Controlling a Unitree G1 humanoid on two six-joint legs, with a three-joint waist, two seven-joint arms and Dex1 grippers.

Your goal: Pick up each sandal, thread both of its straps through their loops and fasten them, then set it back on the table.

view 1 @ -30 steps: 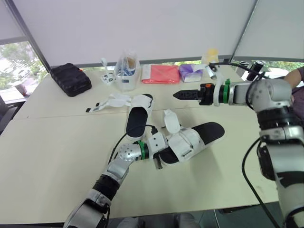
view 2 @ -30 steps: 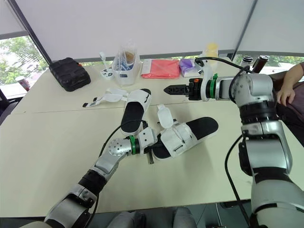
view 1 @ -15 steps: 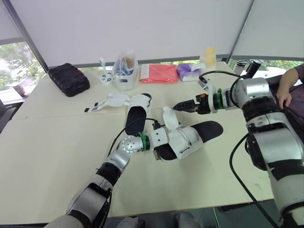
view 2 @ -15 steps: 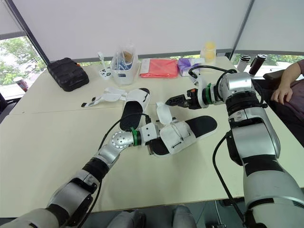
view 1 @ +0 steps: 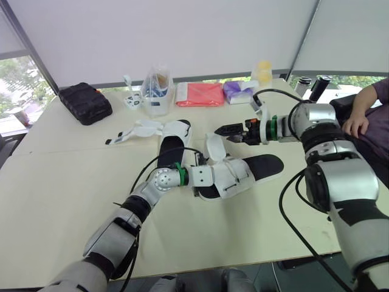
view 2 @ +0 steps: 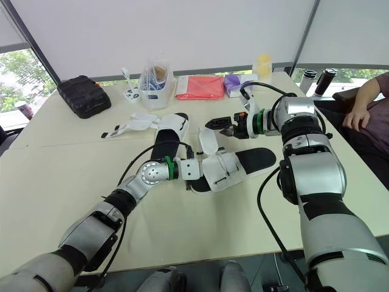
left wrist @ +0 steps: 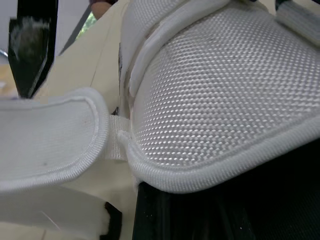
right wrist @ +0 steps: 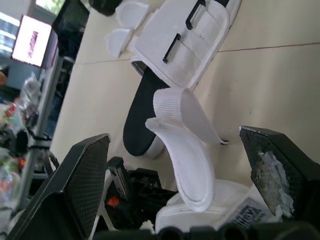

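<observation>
Right gripper (view 1: 226,132): wide open, holding nothing, hovering clear of the table (view 1: 61,182). In the right wrist view, a loose white strap (right wrist: 182,150) stands upright in line with the gap between its fingers (right wrist: 85,185), untouched by either.

That strap belongs to the near sandal (view 1: 246,173), which lies flat on the table just under and ahead of the right gripper, its black heel end towards that arm.

Left gripper (view 1: 196,181): pressed against the toe end of the near sandal, with the woven white upper directly in front of it. Whether it is clamped on the sandal cannot be told.

Far sandal (view 1: 173,143): on the table just beyond the left gripper, touched by neither gripper. Its straps (view 1: 140,129) are unfastened and spread out on the table, on the side away from the right gripper.
</observation>
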